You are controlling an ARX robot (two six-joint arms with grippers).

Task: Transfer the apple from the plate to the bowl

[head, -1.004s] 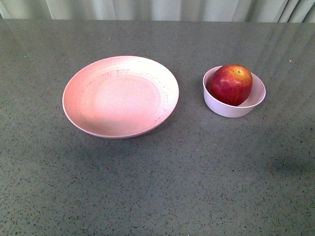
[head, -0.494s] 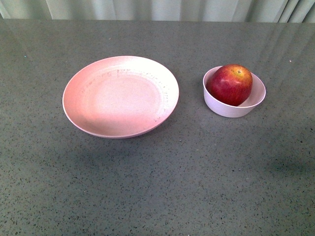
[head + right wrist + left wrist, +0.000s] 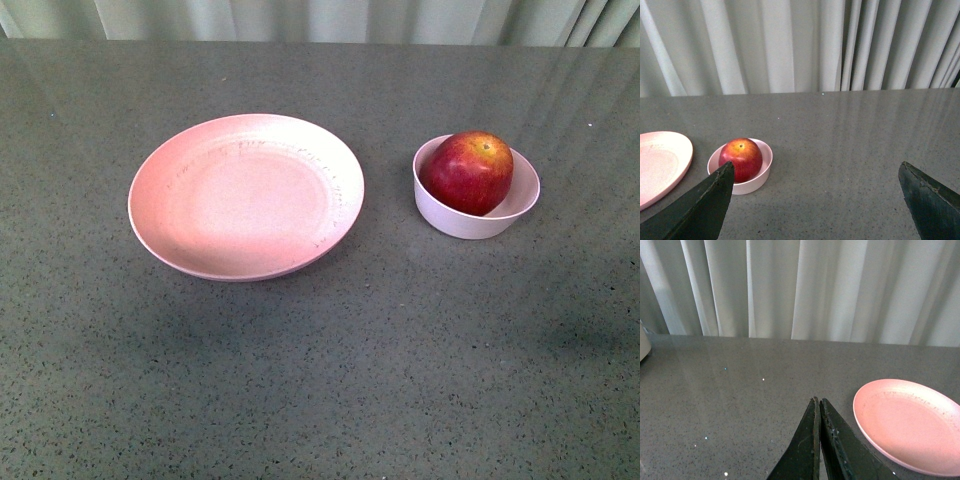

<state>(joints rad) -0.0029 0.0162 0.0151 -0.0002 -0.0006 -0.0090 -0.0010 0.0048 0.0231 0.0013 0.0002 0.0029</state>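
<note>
A grey speckled table [image 3: 320,380] fills the front view from the near edge to a pale pleated curtain [image 3: 320,18] at the far side; only a thin strip of the curtain's hem shows there, while both wrist views show much more of its folds. Neither arm appears in the front view.

The plate [image 3: 246,196] lies left of centre, wide and shallow, with nothing on it. Faint dark speckles run along its far and right inner rim, too fine to make out singly. In the left wrist view its edge is cut off by the frame, and in the right wrist view only a part of it shows at the picture's border.

The bowl [image 3: 476,187] stands to the right of the plate, apart from it with bare table between them. The apple [image 3: 467,171] sits inside the bowl, leaning toward its left wall and rising well above the rim; its lower part is hidden by the bowl's near wall. The yellowish patch around the stem faces up and slightly right.

The left gripper [image 3: 818,405] hangs over bare table to the left of the plate, its two dark fingers pressed together with nothing between them. The right gripper [image 3: 817,177] has its fingers [image 3: 705,205] spread wide, holding nothing, with only their tips in frame and the bowl and apple beyond them.
</note>
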